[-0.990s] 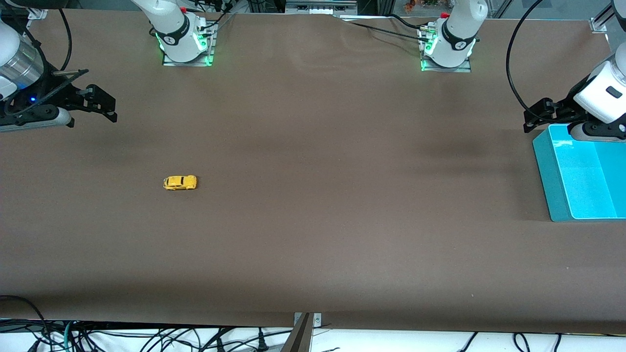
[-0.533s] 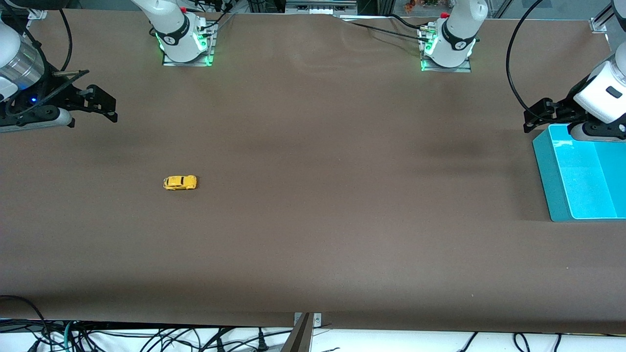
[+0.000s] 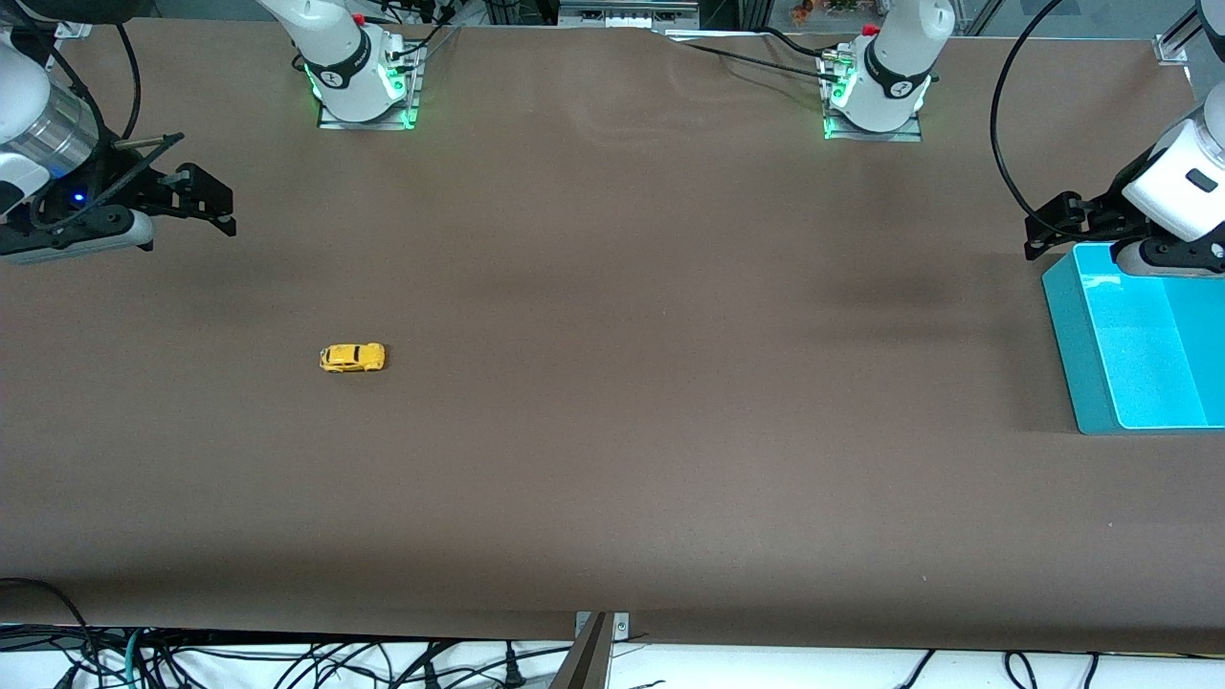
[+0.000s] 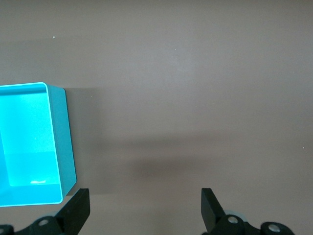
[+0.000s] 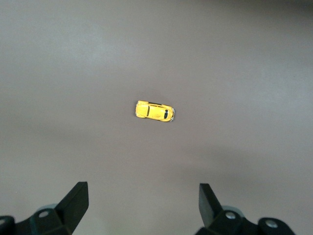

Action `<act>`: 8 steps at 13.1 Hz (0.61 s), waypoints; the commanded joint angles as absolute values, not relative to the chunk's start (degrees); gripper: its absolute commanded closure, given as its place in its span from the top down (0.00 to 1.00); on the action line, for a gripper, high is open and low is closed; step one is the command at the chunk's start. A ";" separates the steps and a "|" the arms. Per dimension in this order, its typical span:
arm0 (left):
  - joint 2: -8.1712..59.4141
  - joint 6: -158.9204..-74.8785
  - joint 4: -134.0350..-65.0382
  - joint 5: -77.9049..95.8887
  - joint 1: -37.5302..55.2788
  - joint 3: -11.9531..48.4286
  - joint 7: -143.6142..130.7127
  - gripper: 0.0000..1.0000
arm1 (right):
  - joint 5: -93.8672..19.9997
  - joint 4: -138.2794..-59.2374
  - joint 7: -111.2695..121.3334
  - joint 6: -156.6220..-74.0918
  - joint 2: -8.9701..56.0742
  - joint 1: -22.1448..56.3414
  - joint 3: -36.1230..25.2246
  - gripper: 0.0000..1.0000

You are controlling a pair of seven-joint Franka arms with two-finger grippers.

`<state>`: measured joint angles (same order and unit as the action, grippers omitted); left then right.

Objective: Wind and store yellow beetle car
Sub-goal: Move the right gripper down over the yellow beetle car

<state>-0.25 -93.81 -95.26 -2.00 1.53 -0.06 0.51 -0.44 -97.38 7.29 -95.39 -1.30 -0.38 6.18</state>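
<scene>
The yellow beetle car (image 3: 352,357) stands on its wheels on the brown table, toward the right arm's end. My right gripper (image 3: 228,212) hangs open in the air over the table at that same end, apart from the car. In the right wrist view the car (image 5: 154,111) lies on the table well ahead of the open right gripper (image 5: 143,196), with nothing between its fingers. My left gripper (image 3: 1038,236) waits open in the air at the edge of the teal bin (image 3: 1064,321). The left wrist view shows that gripper (image 4: 145,201) empty over bare table.
The open teal bin (image 4: 67,142) stands at the left arm's end of the table with nothing visible inside. Both arm bases (image 3: 364,86) (image 3: 876,96) stand along the table edge farthest from the front camera. Cables hang below the near table edge.
My right gripper has shifted slightly toward the table's middle. The car, the bin and the left arm have not moved.
</scene>
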 commanded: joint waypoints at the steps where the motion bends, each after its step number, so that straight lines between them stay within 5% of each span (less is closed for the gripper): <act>1: 0.53 -92.37 -93.34 -1.23 1.32 0.00 0.26 1.00 | -1.49 -97.99 8.61 -95.88 -0.44 -0.26 6.42 1.00; 8: 0.53 -92.37 -93.34 -1.23 1.32 0.00 0.26 1.00 | -1.23 -97.91 13.95 -99.93 7.37 -0.26 6.85 1.00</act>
<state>-0.25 -93.81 -95.26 -2.00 1.53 -0.06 0.51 -0.44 -98.07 10.06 -99.20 5.53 -0.33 6.57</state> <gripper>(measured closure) 0.000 0.000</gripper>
